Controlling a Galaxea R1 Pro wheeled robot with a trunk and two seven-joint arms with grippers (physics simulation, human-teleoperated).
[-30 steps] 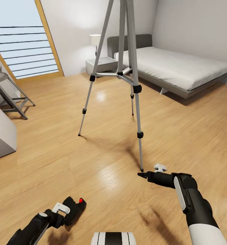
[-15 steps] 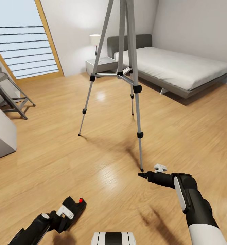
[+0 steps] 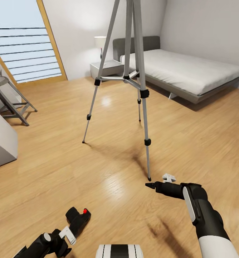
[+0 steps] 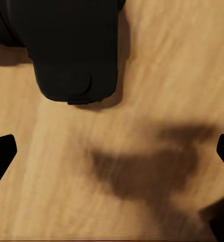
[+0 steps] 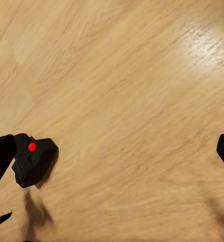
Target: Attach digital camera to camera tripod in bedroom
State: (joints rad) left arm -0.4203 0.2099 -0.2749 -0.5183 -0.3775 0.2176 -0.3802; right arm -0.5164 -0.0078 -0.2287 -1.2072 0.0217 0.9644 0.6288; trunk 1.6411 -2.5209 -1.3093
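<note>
Left claw (image 3: 67, 234) is spread wide, hanging just in front of the small boxy black camera with a red button (image 3: 78, 218) on the light wood floor (image 3: 44, 172). Right claw (image 3: 159, 182) also gapes, near the silver-legged tripod (image 3: 128, 77).

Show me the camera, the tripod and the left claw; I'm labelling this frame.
camera (image 3: 78, 218), head view, on its black body just below the red button.
tripod (image 3: 145, 118), head view, on the nearest silver leg.
left claw (image 3: 67, 234), head view, on its white fingers.

Head high; wrists near floor (image 3: 108, 172)
</note>
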